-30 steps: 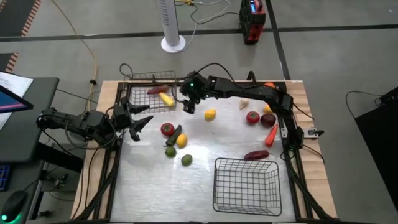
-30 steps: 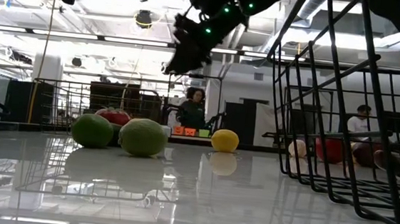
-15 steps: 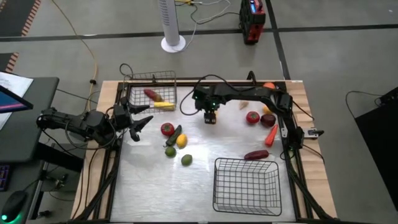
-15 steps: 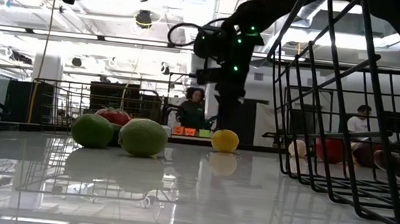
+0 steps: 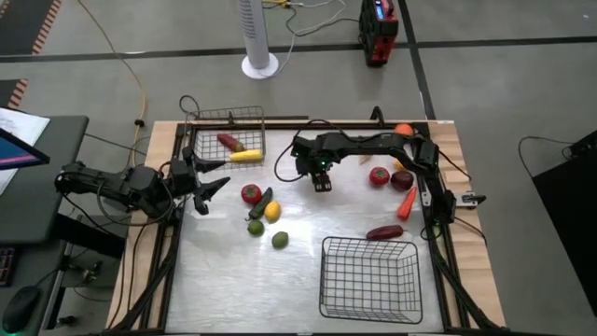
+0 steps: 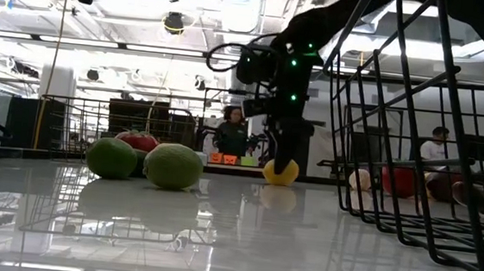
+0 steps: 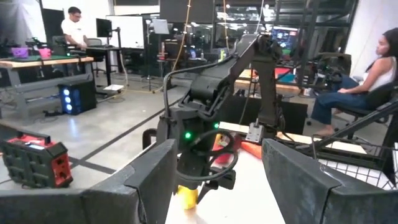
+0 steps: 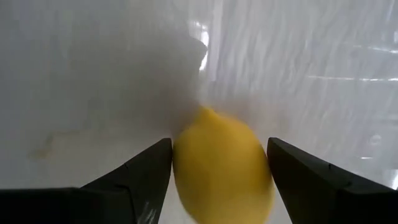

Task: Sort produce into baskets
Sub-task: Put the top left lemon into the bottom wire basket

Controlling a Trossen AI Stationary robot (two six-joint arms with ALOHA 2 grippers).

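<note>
My right gripper [image 5: 320,180] is open and points down at the table's middle. Its fingers stand on either side of a yellow lemon [image 8: 221,165], which rests on the table and also shows in the low view [image 6: 280,175]. My left gripper [image 5: 211,179] is open and empty at the table's left edge. The grey basket [image 5: 229,140] at the far left holds a long maroon piece [image 5: 228,141] and a long yellow one [image 5: 245,156]. The black basket [image 5: 368,275] stands at the near right. My right gripper comes at the lemon from above, and the lemon [image 8: 186,155] fills the gap between its two fingers. I cannot tell whether the fingers touch it. The lemon rests on the table.
A red tomato [image 5: 251,193], a dark green long piece [image 5: 263,201], a yellow round piece [image 5: 272,211] and two green ones [image 5: 256,227] [image 5: 279,240] lie left of centre. At the right lie a red round piece [image 5: 379,175], a maroon piece [image 5: 403,180], an orange carrot [image 5: 407,205] and a long red piece [image 5: 384,231].
My right gripper has gone from beside the grey basket toward the table's right edge, then down over the yellow lemon until its fingers stand around it. The lemon has shifted slightly in the low view.
</note>
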